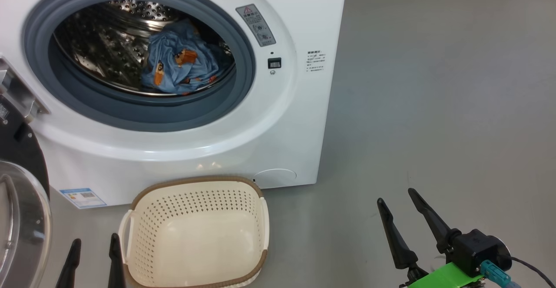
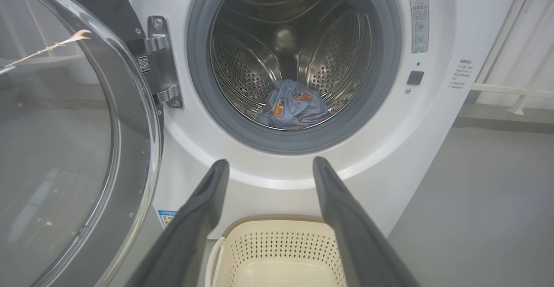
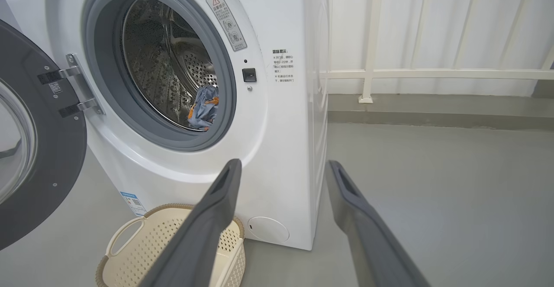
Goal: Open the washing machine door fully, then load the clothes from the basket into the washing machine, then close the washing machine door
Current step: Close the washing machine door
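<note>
Floor point(image 1: 434, 105): smooth grey, with a white railing point(image 3: 433, 74) behind.
Left gripper point(image 1: 96, 238): fingers spread, holding nothing, just left of the basket.
Right gripper point(image 1: 395, 195): fingers spread, holding nothing, over bare floor well right of the basket.
Basket point(image 1: 195, 205): cream, perforated, brown rim; on the floor just before the washer.
Washing machine door point(image 3: 52, 157): wide open at the left, dark grey inner face, clear bowl.
Washing machine point(image 1: 278, 118): white box, blue-grey gasket, steel drum.
Clothes point(image 1: 180, 64): light blue with orange-brown figures, bunched low in the drum.
Labels: grey warning sticker point(image 1: 256, 25) with a red triangle, and a blue sticker point(image 1: 82, 197) low on the front; print too small to read.
</note>
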Motion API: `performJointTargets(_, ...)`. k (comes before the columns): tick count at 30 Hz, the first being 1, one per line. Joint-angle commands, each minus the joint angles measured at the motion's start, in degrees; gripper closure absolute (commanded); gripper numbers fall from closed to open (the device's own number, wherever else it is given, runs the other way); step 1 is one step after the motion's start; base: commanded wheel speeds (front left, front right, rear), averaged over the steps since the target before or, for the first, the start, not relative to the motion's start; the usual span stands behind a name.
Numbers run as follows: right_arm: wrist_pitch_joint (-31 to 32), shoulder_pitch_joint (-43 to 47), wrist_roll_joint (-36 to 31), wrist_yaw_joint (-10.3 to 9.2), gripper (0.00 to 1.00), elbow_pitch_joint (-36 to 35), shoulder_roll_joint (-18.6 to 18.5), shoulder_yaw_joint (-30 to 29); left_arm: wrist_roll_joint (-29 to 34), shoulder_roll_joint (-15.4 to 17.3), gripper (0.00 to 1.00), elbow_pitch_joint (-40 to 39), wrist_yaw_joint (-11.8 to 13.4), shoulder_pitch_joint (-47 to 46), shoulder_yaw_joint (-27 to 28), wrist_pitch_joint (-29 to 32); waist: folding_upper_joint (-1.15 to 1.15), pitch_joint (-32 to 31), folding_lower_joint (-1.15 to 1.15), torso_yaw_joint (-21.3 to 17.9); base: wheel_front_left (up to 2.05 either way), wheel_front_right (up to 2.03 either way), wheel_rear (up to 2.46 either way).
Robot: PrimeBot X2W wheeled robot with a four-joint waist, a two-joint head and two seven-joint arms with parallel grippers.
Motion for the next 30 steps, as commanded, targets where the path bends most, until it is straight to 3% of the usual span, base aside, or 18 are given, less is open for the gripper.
performJointTargets(1,-0.68,-1.1,-0.82,0.1,0.0,-1.34,-0.22,1.25,-0.35,0.35,0.0,-1.25,0.31,-2.4,1.97,-0.32,0.0,0.11,0.0,0.05,0.0,0.0,0.0)
performJointTargets(11,-0.68,-1.41,-0.59,0.1,0.0,-1.32,-0.23,1.21,0.2,0.35,0.0,-1.48,1.68,-3.33,2.29,-0.32,0.0,0.6,0.0,-0.1,-0.47,0.47,0.0)
performJointTargets(30,-0.68,-1.81,-0.58,0.1,0.0,-1.16,-0.09,0.9,-0.13,0.35,0.0,-0.87,2.48,-5.14,1.85,-0.32,0.0,1.11,0.0,0.4,-1.43,1.43,0.0)
